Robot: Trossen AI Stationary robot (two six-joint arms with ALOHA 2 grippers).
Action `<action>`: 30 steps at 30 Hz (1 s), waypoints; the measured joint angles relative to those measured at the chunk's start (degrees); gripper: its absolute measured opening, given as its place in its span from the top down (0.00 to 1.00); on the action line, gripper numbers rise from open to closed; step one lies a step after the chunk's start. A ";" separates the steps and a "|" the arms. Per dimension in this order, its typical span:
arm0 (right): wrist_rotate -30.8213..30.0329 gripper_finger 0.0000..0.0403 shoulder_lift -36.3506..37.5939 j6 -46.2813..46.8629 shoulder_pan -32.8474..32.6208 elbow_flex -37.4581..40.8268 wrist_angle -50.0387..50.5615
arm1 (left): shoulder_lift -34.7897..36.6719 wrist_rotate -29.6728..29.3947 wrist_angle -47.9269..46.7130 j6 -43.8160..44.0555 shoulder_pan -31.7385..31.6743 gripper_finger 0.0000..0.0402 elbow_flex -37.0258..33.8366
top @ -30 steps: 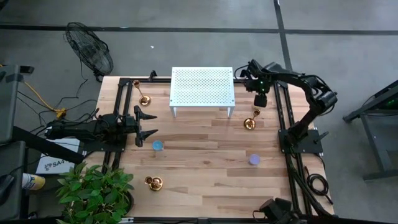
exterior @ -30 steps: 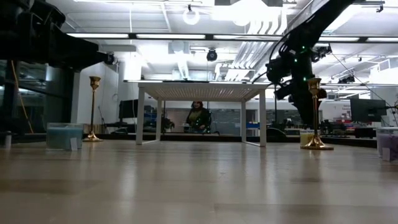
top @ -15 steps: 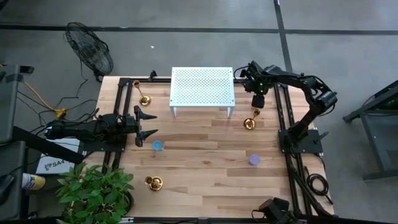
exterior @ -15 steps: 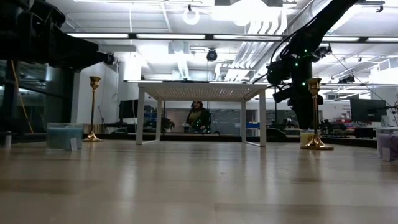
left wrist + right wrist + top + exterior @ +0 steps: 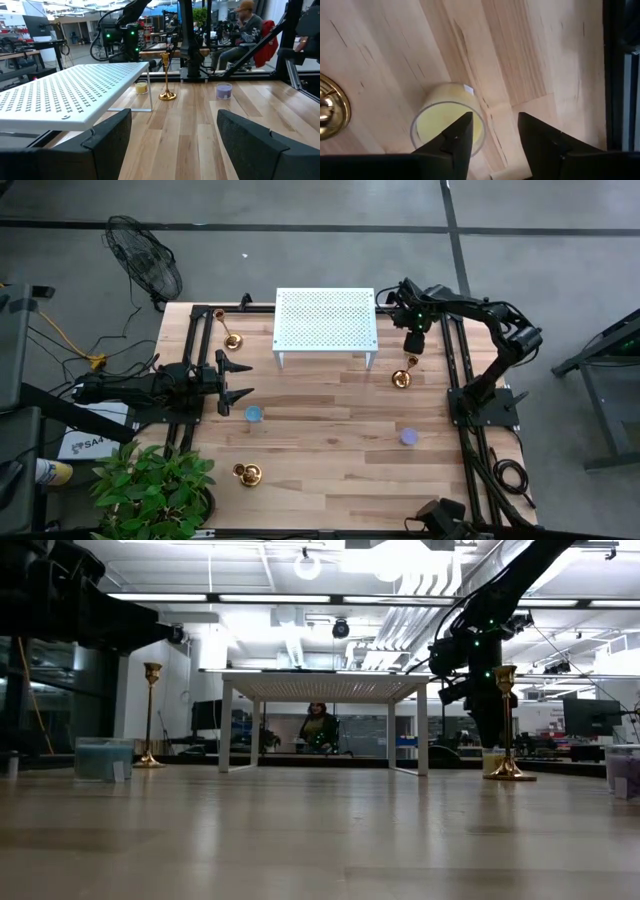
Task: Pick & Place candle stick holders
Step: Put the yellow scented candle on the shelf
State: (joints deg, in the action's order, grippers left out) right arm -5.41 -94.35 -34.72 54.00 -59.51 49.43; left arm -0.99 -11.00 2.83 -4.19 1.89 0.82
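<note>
Three gold candle stick holders stand upright on their round bases: one [image 5: 232, 338] at the far left, one [image 5: 247, 473] near the front left, one [image 5: 403, 377] at the right beside the white rack. My right gripper [image 5: 413, 345] points down just beyond that right holder [image 5: 507, 722]. It is open [image 5: 495, 132], with mostly bare wood between its fingers. A yellow candle [image 5: 447, 124] sits under one finger, and the holder's base [image 5: 330, 107] lies off to the side, outside the fingers. My left gripper [image 5: 235, 378] waits open at the table's left.
A white perforated rack [image 5: 325, 320] stands at the far middle. A blue candle [image 5: 254, 414] sits left of centre and a purple candle [image 5: 408, 436] at the right. Black frame rails [image 5: 452, 370] run along both sides. People sit in the room beyond.
My right gripper has tipped slightly at the wrist and edged toward the candle stick holder beside it, staying at the same height. The holder and the candles have kept their places.
</note>
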 joint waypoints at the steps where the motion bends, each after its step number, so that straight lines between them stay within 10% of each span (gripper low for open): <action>1: 0.00 0.63 0.00 0.16 0.00 0.00 0.02 | 0.00 0.00 0.00 -0.01 0.00 0.28 0.02; 30: 2.80 0.73 -0.01 -3.27 -0.04 0.00 0.55 | 0.01 0.00 0.00 -0.02 0.00 0.28 0.01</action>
State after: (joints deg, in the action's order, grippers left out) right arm -2.61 -94.36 -37.99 53.95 -59.51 49.98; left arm -0.98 -11.00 2.83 -4.21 1.89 0.83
